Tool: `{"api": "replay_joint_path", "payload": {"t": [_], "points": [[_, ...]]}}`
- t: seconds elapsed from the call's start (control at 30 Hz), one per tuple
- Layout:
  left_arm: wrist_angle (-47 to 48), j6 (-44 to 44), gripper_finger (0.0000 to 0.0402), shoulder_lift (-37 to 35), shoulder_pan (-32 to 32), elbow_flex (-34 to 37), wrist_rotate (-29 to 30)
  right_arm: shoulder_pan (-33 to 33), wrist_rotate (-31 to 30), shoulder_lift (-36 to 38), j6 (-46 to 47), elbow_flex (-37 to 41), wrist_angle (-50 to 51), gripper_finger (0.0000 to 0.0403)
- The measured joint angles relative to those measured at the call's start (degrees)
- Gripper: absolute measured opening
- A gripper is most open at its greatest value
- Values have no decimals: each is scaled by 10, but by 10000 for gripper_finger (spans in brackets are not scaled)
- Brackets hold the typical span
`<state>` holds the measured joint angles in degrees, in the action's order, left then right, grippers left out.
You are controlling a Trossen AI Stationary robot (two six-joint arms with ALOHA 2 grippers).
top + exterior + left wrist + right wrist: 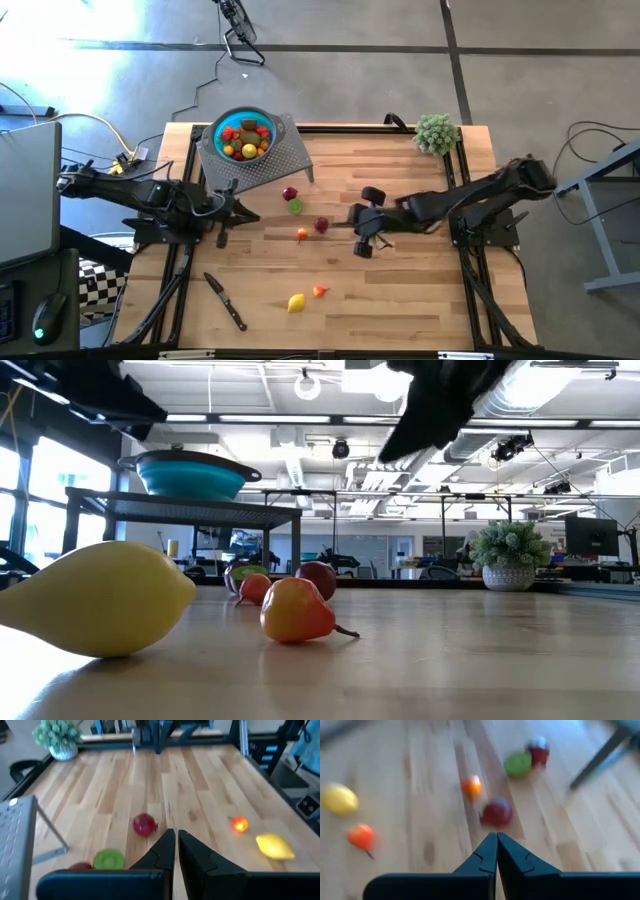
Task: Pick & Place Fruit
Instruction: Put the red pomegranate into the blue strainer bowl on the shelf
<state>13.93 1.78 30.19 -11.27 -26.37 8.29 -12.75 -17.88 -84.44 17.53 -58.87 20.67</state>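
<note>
No brand, label or writing can be read anywhere on the table [400, 300].

Nearest the front edge lie a black-handled knife [226, 300], a yellow lemon [296, 302] and, just beside it, a small orange-red pear-shaped fruit [320, 291]. In the low view the lemon [100, 598] lies on its side with its long axis across the picture, pointed tip toward the pear-shaped fruit [296, 611], whose thin stem trails along the wood away from the lemon.

Farther back, mid-table, a small orange fruit [303, 235] and a dark red one [321, 225] lie close together. The right gripper [364, 232] hangs near them; its fingers [487, 857] are pressed together, holding nothing and clear of the dark red fruit [497, 812] ahead. The left gripper [226, 214] is at the table's left side, its fingers [162, 855] all but closed and empty.

Beyond lie a lime green fruit [295, 207] and a maroon one [289, 194], touching. At the back left, a teal bowl [216, 133] full of fruit stands on a perforated grey stand [285, 160]; a fuzzy green plant ball [436, 133] occupies the back right corner.
</note>
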Motion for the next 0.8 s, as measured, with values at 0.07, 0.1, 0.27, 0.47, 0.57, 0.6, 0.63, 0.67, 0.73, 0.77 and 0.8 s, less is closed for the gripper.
{"api": "replay_joint_path", "payload": {"t": [0.07,0.1,0.27,0.47,0.57,0.6,0.63,0.67,0.73,0.77,0.8], "points": [[-38,-2,19,24,0,0,0,0,2,43,-15,50,-73,3],[-53,-2,19,35,0,0,0,1,1,65,-23,73,-105,3],[-105,-2,19,87,0,0,1,4,-1,156,-54,168,-193,3],[-151,-3,19,132,0,-1,-1,4,-2,256,-99,260,-268,4],[-148,-3,19,143,0,0,-2,4,-1,307,-131,309,-337,4],[-150,-4,19,147,0,-1,-2,4,0,324,-143,327,-364,4],[-150,-4,19,151,0,-1,0,4,0,338,-155,346,-392,4],[-149,-3,19,156,0,-1,2,4,1,349,-168,362,-423,4],[-157,0,19,166,0,-1,2,4,14,371,-200,400,-497,4],[-166,0,19,170,0,-1,2,4,26,380,-217,419,-540,4],[-172,0,19,175,0,-1,2,4,40,387,-233,436,-582,4]]}}
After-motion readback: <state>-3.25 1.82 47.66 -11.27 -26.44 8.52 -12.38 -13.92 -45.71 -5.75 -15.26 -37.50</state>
